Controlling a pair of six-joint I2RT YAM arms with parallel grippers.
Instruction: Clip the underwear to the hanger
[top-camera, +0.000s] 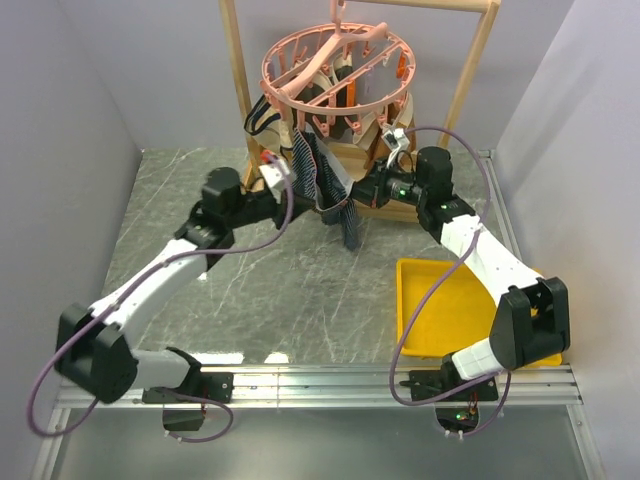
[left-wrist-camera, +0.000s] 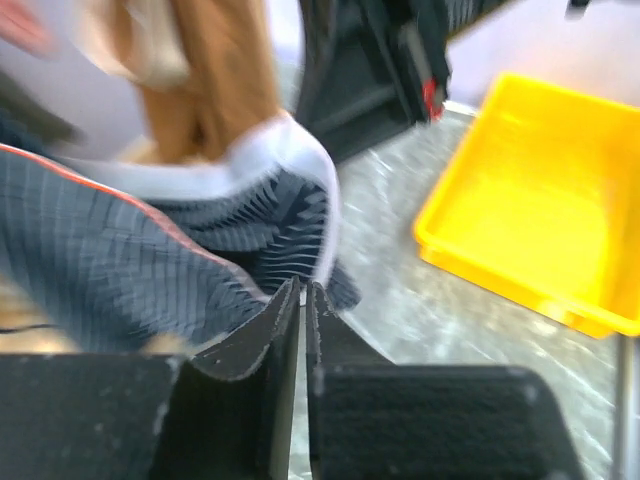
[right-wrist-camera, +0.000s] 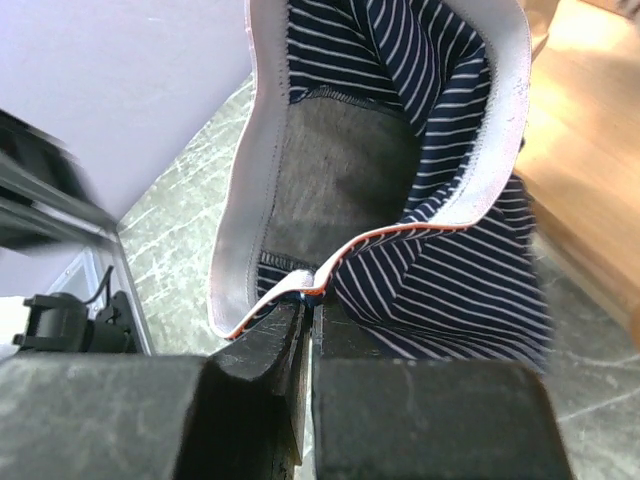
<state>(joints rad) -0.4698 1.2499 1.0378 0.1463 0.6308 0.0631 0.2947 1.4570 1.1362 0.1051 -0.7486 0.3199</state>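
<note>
left arm (top-camera: 150, 285): reaches from its near-left base up and in toward the rack.
left tool (top-camera: 280, 175) (left-wrist-camera: 303, 290): at the underwear's left edge, below the hanger's left rim. Jaws almost together, with only a thin slit between them. Striped cloth sits right at the tips. The wrist view is blurred, so I cannot tell if any cloth is pinched.
rack (top-camera: 238, 70): wooden frame at the back of the worktop; the hanger hangs inside it.
underwear (top-camera: 320, 175) (left-wrist-camera: 100, 260) (right-wrist-camera: 450, 270): navy with thin pale stripes and a pale band with an orange edge. It hangs in front of the rack, under the hanger's front-left rim, between the two tools. The top end is up among the pegs; I cannot tell if a peg has it. The lower end droops toward the worktop, and whether it touches is unclear.
hanger (top-camera: 318, 66): round pink ring with spokes and a hook at the top. Pegs dangle all round, with tan cloth (left-wrist-camera: 225, 80) hanging beneath.
right tool (top-camera: 355, 200) (right-wrist-camera: 310, 298): closed on the underwear, pinching the orange-trimmed band edge at its right side. It is well above the worktop, just in front of the rack.
right arm (top-camera: 480, 250): runs from the near-right base, over the tray's corner, up to the rack.
tray (top-camera: 445, 320) (left-wrist-camera: 530, 200): yellow, on the worktop at near right, well apart from the underwear.
worktop (top-camera: 300, 290) (right-wrist-camera: 170, 220): grey, marbled.
</note>
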